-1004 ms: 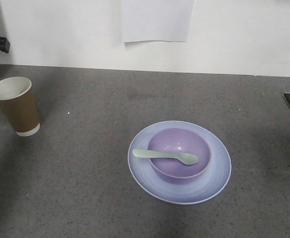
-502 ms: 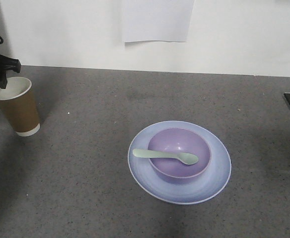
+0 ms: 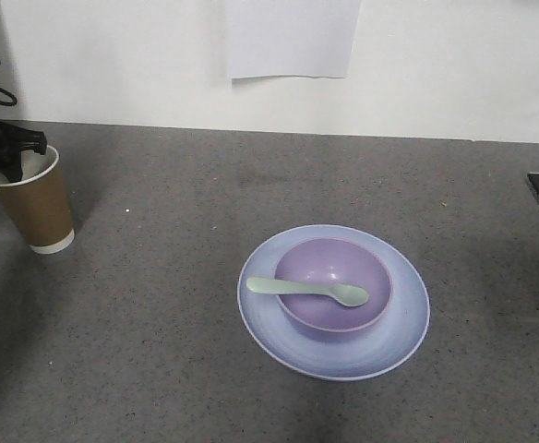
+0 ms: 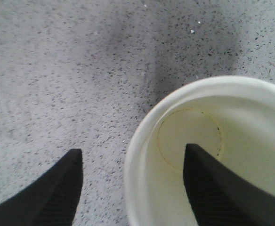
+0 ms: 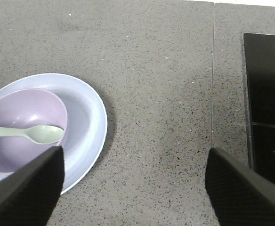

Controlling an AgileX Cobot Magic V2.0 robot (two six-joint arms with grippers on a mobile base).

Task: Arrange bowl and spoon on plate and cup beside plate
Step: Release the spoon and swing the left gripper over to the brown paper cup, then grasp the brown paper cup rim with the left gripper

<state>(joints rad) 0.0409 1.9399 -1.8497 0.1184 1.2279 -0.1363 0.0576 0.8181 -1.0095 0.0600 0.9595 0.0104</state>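
Our left hand [image 4: 130,188] stands with its fingers apart, straddling the wall of the cup [image 4: 213,155] — one finger inside the white interior, the other outside over the worktop [image 4: 57,70]. It is not clamped yet. In the front view the cup [image 3: 31,198] stands upright at the far left of the worktop, well apart from the plate [image 3: 334,302].

Our right hand [image 5: 133,188] hangs with its fingers spread, holding nothing, above bare worktop just beside the plate.

The bowl [image 3: 333,285] sits on the plate, and the spoon [image 3: 308,290] lies across the bowl, head inside and handle over the rim. We judge that only the cup remains to be placed beside the plate.

Risks from here, as we judge them:
- A paper wall pinched on one side can buckle or slip — the cup may then tilt during the carry.
- Setting it down too close could knock the plate or the spoon handle.

No brand, label or writing is legible on any item.
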